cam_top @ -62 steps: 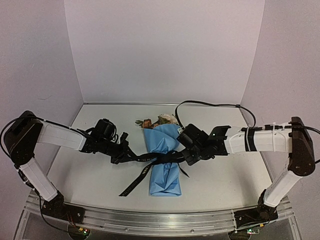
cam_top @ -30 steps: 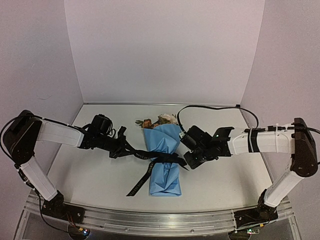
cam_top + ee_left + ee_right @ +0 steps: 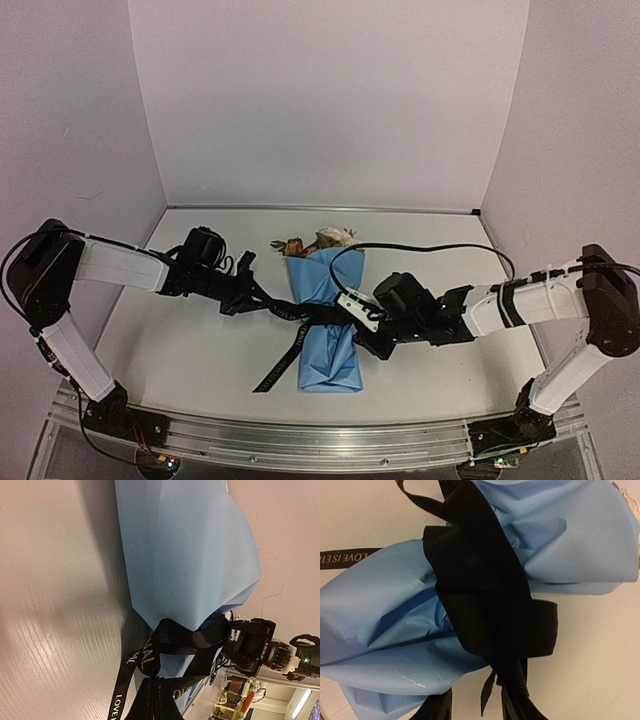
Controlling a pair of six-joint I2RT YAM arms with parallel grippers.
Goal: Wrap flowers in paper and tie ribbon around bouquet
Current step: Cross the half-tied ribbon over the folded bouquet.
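Observation:
The bouquet [image 3: 326, 335] lies in the middle of the table, a light blue paper cone [image 3: 185, 555] with the flowers [image 3: 318, 241] showing at its far end. The black ribbon [image 3: 318, 318] crosses its waist in a knot [image 3: 192, 637], and one tail [image 3: 275, 370] trails towards the near left. My left gripper [image 3: 243, 298] is left of the bouquet, shut on two ribbon strands that run taut into it [image 3: 152, 709]. My right gripper [image 3: 358, 326] sits at the bouquet's right side, open. A short ribbon end [image 3: 520, 675] hangs by its right finger [image 3: 522, 711], with bare table between the fingers.
The right arm's black cable [image 3: 420, 247] arcs over the bouquet's right edge and the table to its right. White walls close in the back and both sides. An aluminium rail [image 3: 300, 440] runs along the near edge between the arm bases.
My right gripper has opened and moved nearer and lower along the bouquet's right side. The left gripper has stayed shut on the ribbon, nearly still.

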